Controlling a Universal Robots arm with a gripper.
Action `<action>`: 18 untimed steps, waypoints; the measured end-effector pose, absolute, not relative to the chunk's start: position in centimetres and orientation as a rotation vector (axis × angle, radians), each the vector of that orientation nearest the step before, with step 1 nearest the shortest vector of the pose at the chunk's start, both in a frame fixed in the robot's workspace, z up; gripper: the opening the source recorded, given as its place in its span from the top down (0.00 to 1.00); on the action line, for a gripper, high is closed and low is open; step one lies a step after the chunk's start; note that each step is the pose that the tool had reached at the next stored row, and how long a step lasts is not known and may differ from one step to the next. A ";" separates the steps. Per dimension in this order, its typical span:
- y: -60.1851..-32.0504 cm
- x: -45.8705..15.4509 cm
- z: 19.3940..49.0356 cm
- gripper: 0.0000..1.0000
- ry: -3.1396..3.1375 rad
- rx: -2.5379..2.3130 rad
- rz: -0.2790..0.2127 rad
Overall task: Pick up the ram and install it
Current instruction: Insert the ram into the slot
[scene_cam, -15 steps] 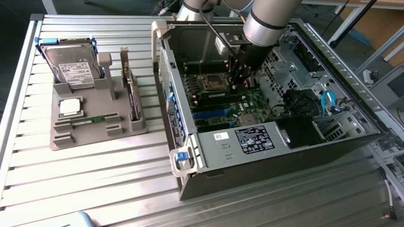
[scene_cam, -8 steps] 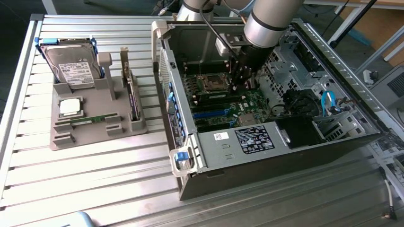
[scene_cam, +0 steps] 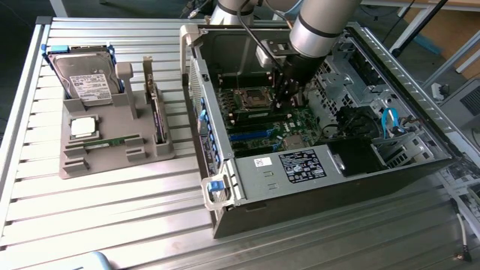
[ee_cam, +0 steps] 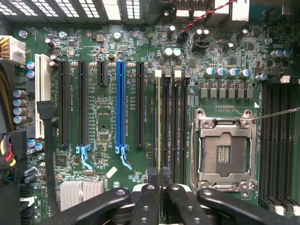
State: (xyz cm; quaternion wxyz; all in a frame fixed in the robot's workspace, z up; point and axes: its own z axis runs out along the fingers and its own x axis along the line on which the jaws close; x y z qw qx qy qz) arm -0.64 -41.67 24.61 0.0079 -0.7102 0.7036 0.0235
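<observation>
The bench (scene_cam: pixel 112 208) is a ribbed aluminium top. A grey parts tray (scene_cam: pixel 112 163) lies flat near its edge at the exterior view's left. Just beside it, an open computer case (scene_cam: pixel 315 197) lies on its side, reaching toward the opposite edge.

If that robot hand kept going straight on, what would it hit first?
Probably the memory slots beside the processor socket; the ram in the hand would touch first. Depth unclear.

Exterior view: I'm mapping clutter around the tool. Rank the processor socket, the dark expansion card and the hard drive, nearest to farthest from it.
1. Processor socket, inside the case beside the tool, which grips the ram.
2. Expansion card, upright on the gray tray.
3. Hard drive, farthest toward the exterior view's left.
</observation>
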 end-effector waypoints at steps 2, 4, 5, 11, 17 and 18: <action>-41.7 -0.6 24.6 0.88 2.200 -2.220 0.073; -41.7 -0.6 24.6 0.88 2.200 -2.220 0.073; -41.7 -0.6 24.5 0.88 2.200 -2.219 0.073; -41.7 -0.6 24.5 0.88 2.214 -2.205 0.073; -41.7 -0.6 24.5 0.88 2.214 -2.205 0.073; -41.7 -0.6 24.5 0.88 2.214 -2.205 0.073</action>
